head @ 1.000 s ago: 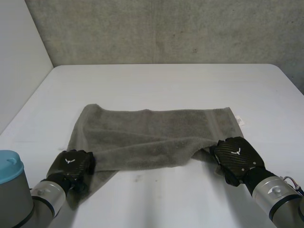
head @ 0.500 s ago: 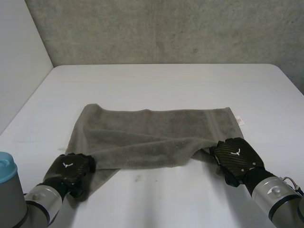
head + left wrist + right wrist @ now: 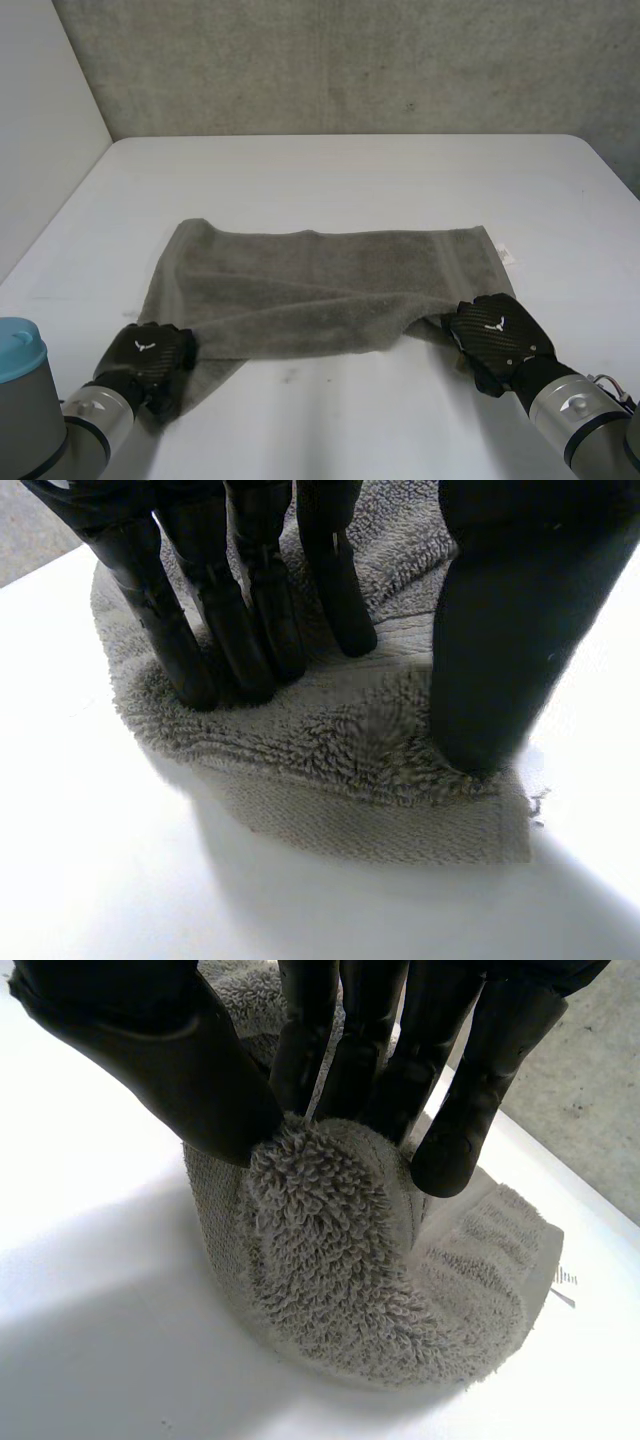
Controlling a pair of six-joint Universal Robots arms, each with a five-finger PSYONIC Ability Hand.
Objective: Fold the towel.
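A grey towel (image 3: 320,285) lies spread across the white table (image 3: 350,170), its near edge partly lifted and creased. My left hand (image 3: 150,355) sits on the towel's near left corner. There the fingers (image 3: 250,620) and thumb (image 3: 495,650) dig into the pile of the towel (image 3: 350,750) with cloth lying loose between them. My right hand (image 3: 495,335) is at the near right corner. Its thumb (image 3: 170,1060) and fingers (image 3: 380,1050) pinch a bunched roll of the towel (image 3: 340,1260), raised off the table.
A small white label (image 3: 506,253) sticks out at the towel's far right corner. A grey concrete wall (image 3: 350,60) stands behind the table. Bare tabletop lies beyond the towel and between my hands at the near edge.
My left hand has slid slightly nearer on its corner, and its fingers have eased and tightened again. The right hand has barely shifted, still pinching its corner.
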